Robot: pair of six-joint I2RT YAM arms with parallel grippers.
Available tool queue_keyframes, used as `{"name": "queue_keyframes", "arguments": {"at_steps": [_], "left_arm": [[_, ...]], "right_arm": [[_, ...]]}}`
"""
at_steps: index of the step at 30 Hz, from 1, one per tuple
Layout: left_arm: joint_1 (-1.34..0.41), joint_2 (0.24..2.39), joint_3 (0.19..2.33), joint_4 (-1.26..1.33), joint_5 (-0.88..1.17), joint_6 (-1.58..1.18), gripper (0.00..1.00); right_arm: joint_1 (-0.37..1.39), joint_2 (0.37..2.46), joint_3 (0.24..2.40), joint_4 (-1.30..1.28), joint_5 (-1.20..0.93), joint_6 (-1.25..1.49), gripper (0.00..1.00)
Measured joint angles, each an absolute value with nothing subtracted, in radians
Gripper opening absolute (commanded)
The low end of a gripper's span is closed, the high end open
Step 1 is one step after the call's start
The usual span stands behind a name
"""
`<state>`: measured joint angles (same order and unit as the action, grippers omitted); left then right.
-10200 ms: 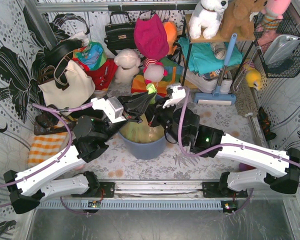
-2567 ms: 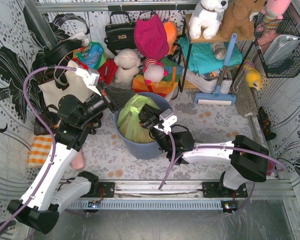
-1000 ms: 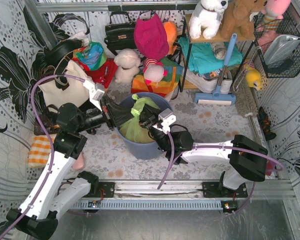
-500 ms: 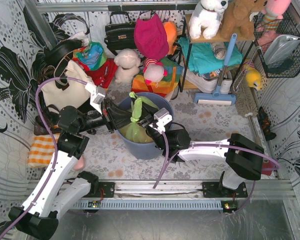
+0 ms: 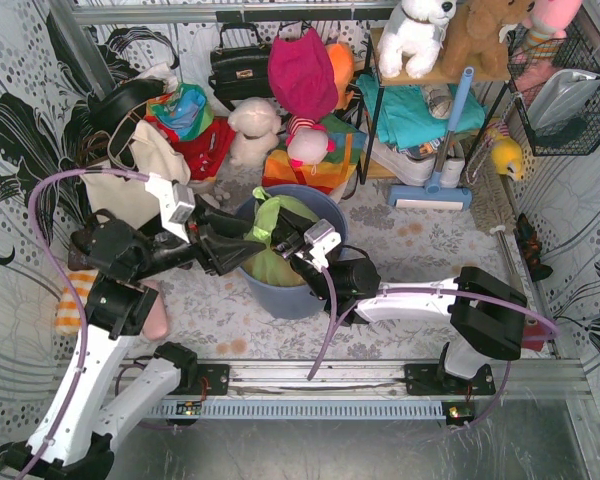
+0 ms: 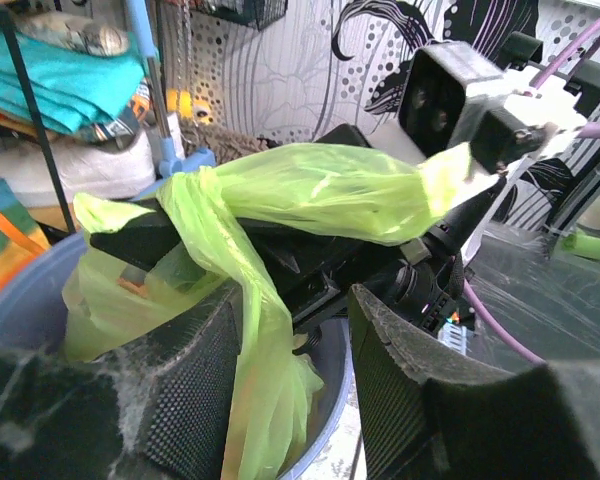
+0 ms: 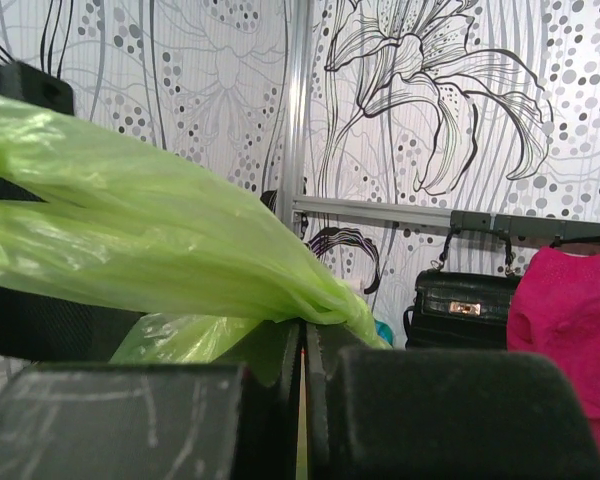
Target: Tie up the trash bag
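Note:
The lime-green trash bag [image 5: 264, 262] sits in the blue-grey bin [image 5: 305, 296], its handles gathered into twisted strands over the top. My right gripper [image 5: 283, 238] reaches in from the right, and in the right wrist view it [image 7: 304, 330] is shut on a bunched strand of the trash bag [image 7: 130, 240]. My left gripper [image 5: 242, 248] comes in from the left, level with the bin's rim. In the left wrist view it [image 6: 292, 300] stands open. A strand of the trash bag [image 6: 310, 190] hangs between the fingers, lying against the left pad [image 6: 195, 380].
A cream tote bag [image 5: 130, 180] and a black handbag [image 5: 238, 68] stand behind the left arm. Plush toys and folded cloths fill the back, beside a metal rack [image 5: 430, 110]. An orange checked cloth [image 5: 75, 300] lies at the left. The bin rim [image 6: 20, 290] is close below my left fingers.
My left gripper has gone from shut to open and drawn back to the left. The right gripper has stayed shut on the strand and shifted slightly left.

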<state>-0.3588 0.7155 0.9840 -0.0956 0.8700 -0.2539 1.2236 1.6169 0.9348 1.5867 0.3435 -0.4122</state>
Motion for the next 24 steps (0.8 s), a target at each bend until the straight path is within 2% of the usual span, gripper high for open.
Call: {"name": "queue_keyframes", "arguments": {"at_steps": [5,16,24], "left_arm": [[-0.359,0.682,0.997,-0.077,0.815,-0.23,0.53],[-0.359,0.735,0.983,0.069,0.438,-0.387,0.51],[-0.359,0.825,0.98,0.062,0.386,-0.487,0.51]], "right_arm": [[1.224,1.617,0.935,1.587,0.343,-0.409,0.0],[1.224,1.617,0.935,1.587,0.344,-0.409,0.0],[1.224,1.617,0.935,1.587,0.344,-0.409,0.0]]}}
